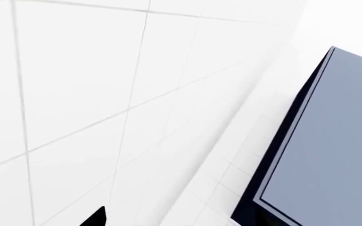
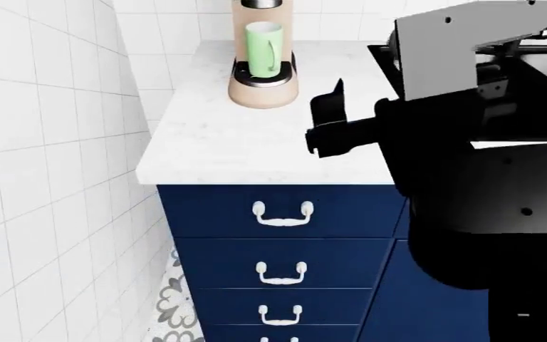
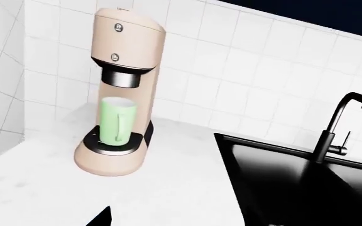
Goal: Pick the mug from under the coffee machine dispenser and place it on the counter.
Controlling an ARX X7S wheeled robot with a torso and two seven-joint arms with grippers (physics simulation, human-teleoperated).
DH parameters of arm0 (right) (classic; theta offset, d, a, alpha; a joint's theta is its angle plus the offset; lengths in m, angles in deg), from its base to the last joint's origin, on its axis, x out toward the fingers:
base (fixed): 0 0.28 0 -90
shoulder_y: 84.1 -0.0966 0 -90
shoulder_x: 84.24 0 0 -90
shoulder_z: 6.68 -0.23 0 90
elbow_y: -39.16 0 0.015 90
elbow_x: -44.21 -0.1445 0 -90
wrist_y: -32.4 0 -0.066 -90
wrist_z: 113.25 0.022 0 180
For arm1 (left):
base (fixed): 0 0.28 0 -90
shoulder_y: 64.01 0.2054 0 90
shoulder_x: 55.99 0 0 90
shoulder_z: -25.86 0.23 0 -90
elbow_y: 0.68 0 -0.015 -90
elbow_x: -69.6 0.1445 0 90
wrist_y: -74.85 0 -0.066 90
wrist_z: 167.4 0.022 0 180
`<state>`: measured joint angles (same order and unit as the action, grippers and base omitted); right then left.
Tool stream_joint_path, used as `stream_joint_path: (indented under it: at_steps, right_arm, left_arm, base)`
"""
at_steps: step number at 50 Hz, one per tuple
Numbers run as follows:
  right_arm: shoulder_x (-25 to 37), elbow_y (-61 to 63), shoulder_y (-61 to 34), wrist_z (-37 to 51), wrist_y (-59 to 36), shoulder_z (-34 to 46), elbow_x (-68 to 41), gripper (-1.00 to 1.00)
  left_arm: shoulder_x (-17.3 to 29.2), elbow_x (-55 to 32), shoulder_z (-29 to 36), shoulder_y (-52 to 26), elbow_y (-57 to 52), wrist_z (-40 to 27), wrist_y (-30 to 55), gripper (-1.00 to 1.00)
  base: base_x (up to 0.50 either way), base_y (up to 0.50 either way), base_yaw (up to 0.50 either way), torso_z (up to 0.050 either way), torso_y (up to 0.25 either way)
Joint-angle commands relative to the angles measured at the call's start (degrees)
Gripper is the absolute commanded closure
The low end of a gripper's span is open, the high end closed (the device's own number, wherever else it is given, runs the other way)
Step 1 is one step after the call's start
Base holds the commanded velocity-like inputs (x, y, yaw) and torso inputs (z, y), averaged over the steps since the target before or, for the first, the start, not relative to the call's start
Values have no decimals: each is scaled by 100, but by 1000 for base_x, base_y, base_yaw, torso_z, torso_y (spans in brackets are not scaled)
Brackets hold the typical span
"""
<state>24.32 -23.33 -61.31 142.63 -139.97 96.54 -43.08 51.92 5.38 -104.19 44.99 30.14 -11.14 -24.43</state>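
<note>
The light green mug (image 2: 264,48) stands upright on the black drip tray of the beige-pink coffee machine (image 2: 262,91), at the back of the white counter (image 2: 216,139). In the right wrist view the mug (image 3: 117,121) sits right under the black dispenser nozzle (image 3: 121,79), handle towards the camera. My right gripper (image 2: 335,114) hovers over the counter, in front and to the right of the machine, apart from the mug, open and empty; two fingertips show. My left gripper shows two black fingertips (image 1: 96,218), set wide, holding nothing, facing a white tiled wall.
A black sink basin (image 3: 294,183) with a black faucet (image 3: 338,127) lies right of the machine. Navy drawers (image 2: 283,214) with white handles stand below the counter. A white tiled wall (image 2: 45,142) closes the left side. A navy cabinet door (image 1: 332,141) is near the left gripper.
</note>
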Motion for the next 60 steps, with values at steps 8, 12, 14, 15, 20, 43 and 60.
stream_joint_path:
  at_steps: [8, 12, 14, 15, 20, 43, 60]
  right_arm:
    - [78, -986, -1594, 411, -412, 1180, -662, -100]
    - [84, -804, -1450, -97, -160, 1156, -290, -100]
    - [89, -707, -1297, -320, 36, 1063, -212, -100]
    - [86, -669, -1234, -380, 117, 1020, -203, -100]
    - [98, -530, -1030, -648, 354, 927, -161, -100]
    - [311, -425, -725, -1007, 627, 1039, 142, -100]
    - [442, -357, -630, -1071, 559, 1326, 273, -100]
  left_arm:
    - [147, 128, 185, 53, 8, -79, -143, -100]
    - [166, 133, 197, 94, 4, -88, -197, -100]
    - [174, 139, 204, 110, 6, -100, -221, -100]
    - [179, 141, 207, 117, 7, -108, -233, -100]
    - [190, 137, 199, 173, 7, -132, -317, -100]
    - [263, 247, 288, 242, 83, -169, -460, -100]
    - [319, 277, 336, 303, 93, -214, -565, -100]
  base:
    - [0, 0, 0, 0, 0]
    - [0, 0, 0, 0, 0]
    - [61, 0, 0, 0, 0]
    - [207, 0, 0, 0, 0]
    - [442, 0, 0, 0, 0]
    - [500, 0, 0, 0, 0]
    - [338, 0, 0, 0, 1]
